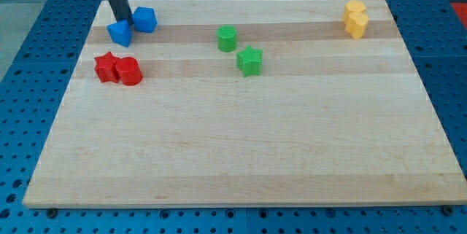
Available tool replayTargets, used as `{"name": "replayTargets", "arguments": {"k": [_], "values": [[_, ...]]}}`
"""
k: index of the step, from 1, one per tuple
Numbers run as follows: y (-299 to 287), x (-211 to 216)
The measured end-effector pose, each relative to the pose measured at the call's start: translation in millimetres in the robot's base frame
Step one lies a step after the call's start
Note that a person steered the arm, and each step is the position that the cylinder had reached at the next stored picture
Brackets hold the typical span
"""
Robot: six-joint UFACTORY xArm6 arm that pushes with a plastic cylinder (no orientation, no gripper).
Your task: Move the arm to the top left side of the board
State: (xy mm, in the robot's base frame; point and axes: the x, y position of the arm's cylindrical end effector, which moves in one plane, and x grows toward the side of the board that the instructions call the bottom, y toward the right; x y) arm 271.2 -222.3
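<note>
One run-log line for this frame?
my tip: board's top left | touching blue triangular block, blue cube-like block just right | red, green, yellow pairs apart

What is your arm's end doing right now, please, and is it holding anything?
No gripper: my tip holds nothing; it sits at the board's top left, between the two blue blocks, seemingly touching the lower-left one.

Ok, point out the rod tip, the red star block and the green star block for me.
my tip [122, 21]: camera view, the rod's very end, touching the blue blocks at the board's top left.
red star block [106, 66]: camera view, its top face.
green star block [249, 60]: camera view, its top face.
</note>
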Motion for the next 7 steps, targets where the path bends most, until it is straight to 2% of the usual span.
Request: {"name": "replayTargets", "arguments": {"k": [1,2,4,5,6,7], "values": [[7.4,10.9],[49.0,65.0],[54.2,69.5],[83.2,72.1],[132.5,41.4],[125.3,-26.9]]}}
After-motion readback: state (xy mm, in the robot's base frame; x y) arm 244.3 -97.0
